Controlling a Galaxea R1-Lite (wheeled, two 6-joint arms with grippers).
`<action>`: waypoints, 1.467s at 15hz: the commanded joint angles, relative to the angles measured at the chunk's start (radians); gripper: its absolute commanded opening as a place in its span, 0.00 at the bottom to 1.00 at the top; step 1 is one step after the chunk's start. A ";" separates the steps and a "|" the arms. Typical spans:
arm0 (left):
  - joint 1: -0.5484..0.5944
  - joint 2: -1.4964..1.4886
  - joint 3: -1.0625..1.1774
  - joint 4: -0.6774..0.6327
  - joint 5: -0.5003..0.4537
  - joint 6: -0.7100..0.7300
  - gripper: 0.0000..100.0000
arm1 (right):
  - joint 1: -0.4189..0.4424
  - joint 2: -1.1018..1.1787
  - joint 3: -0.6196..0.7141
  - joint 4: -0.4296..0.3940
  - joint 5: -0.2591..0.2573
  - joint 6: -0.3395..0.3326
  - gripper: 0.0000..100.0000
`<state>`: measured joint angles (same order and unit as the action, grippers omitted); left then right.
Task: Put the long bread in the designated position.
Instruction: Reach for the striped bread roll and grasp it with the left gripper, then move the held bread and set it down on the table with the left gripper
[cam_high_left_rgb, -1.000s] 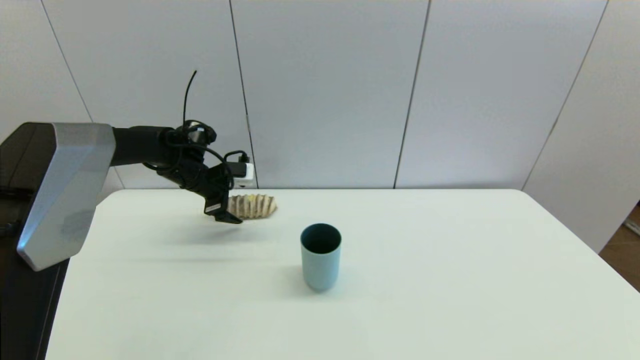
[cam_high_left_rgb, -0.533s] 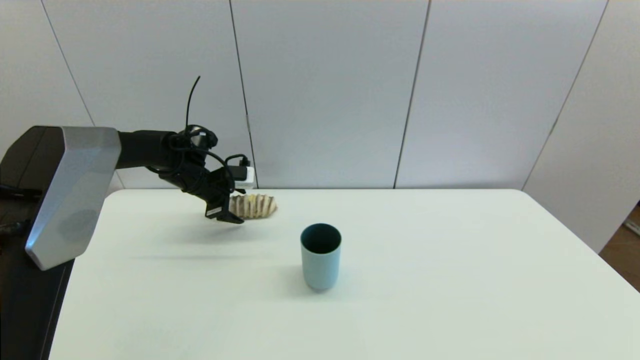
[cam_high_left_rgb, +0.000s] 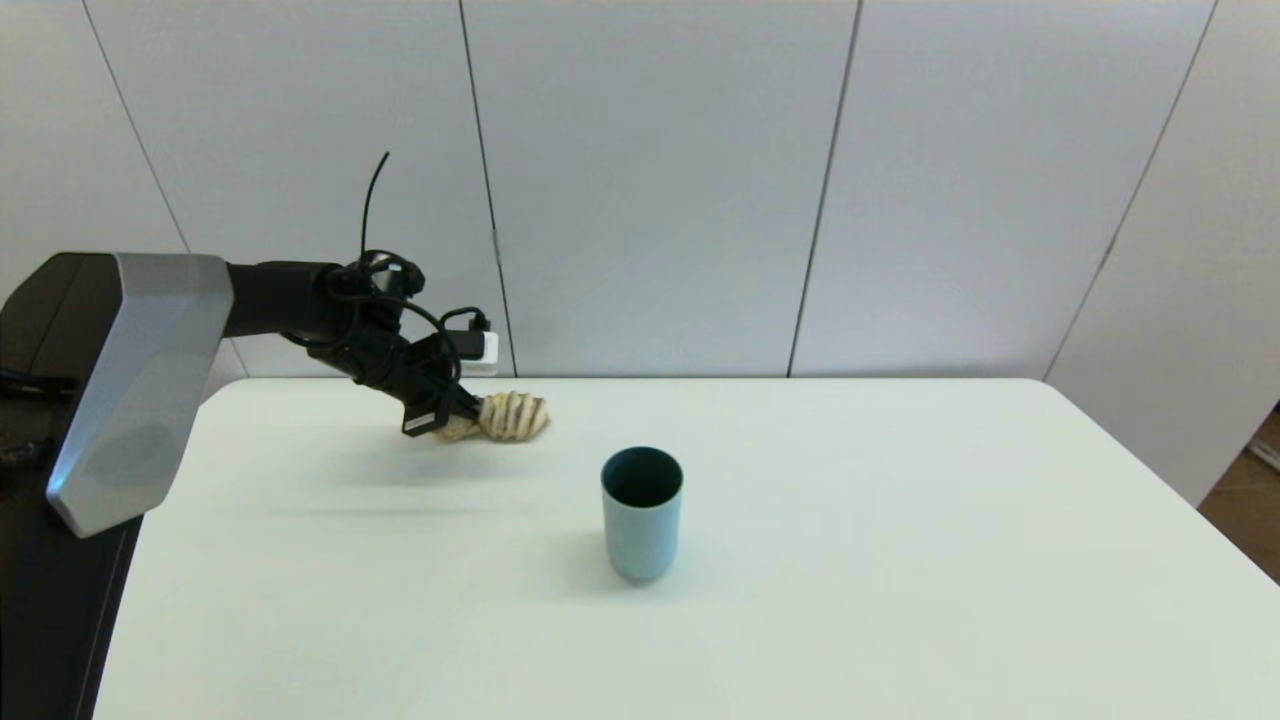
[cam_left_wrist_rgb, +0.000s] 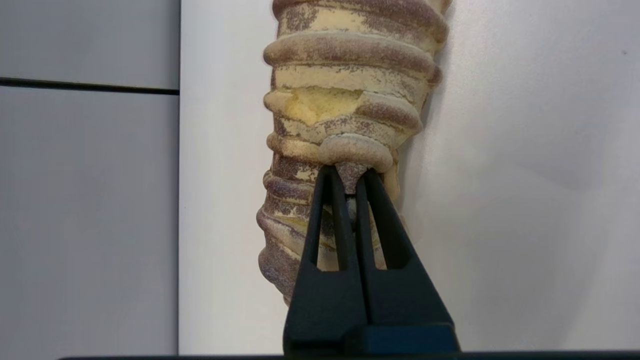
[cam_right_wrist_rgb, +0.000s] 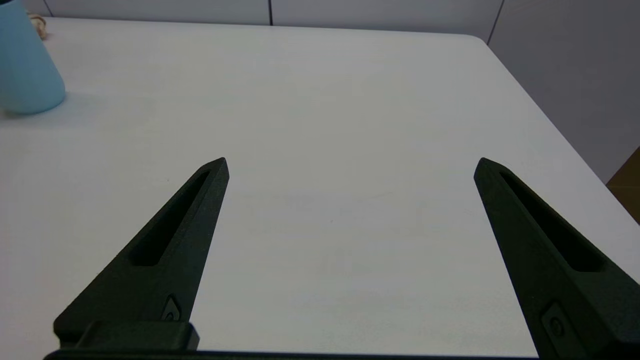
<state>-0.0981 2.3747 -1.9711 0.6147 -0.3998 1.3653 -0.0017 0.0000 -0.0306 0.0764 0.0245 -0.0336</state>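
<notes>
Fingers, left gripper (cam_left_wrist_rgb: 349, 172): the 2 black fingers (cam_left_wrist_rgb: 327, 200) are pinched nearly together, tips biting into a raised ridge of the long bread (cam_left_wrist_rgb: 345, 100); only a thin slot shows between them.
Left gripper, place: far left part of the table (cam_high_left_rgb: 800, 600), close to the back edge; arm reaches in from the left side in the head view, gripper (cam_high_left_rgb: 470, 415) angled down onto the loaf.
Long bread, place: on the far left area of the tabletop near the wall (cam_high_left_rgb: 650, 180); in the head view the bread (cam_high_left_rgb: 512, 416) sticks out to the right of the fingertips, its left end partly covered by the gripper.
Long bread, look: tan-cream body, dark brown crosswise ridges, 1 pale yellow torn patch on the upper side in the left wrist view.
Contact with table: cannot tell whether the loaf rests on the surface or sits just above it.
Fingers, right gripper (cam_right_wrist_rgb: 350, 165): 2 fingers (cam_right_wrist_rgb: 200, 200) spread wide apart, nothing between them, white tabletop below.
Right gripper, place: out of the head view; low over the right side of the table, well apart from the bread.
Cup (cam_high_left_rgb: 641, 512): light blue, upright, open mouth up, near table centre, nearer the robot than the bread and to its right, apart from it; also at the edge of the right wrist view (cam_right_wrist_rgb: 27, 65).
Designated position: no mark visible on the white surface.
</notes>
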 joint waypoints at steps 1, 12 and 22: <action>0.001 -0.006 0.000 0.004 -0.002 0.008 0.00 | 0.000 0.002 0.000 0.000 0.000 0.000 1.00; -0.103 -0.147 0.001 0.004 -0.001 -0.117 0.00 | 0.000 0.002 0.000 0.000 0.000 0.000 1.00; -0.319 -0.135 0.001 -0.138 0.006 -0.374 0.00 | 0.000 0.002 0.000 0.000 0.000 0.000 1.00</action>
<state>-0.3998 2.2313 -1.9700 0.4772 -0.3911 0.9889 -0.0017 0.0000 -0.0306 0.0764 0.0240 -0.0336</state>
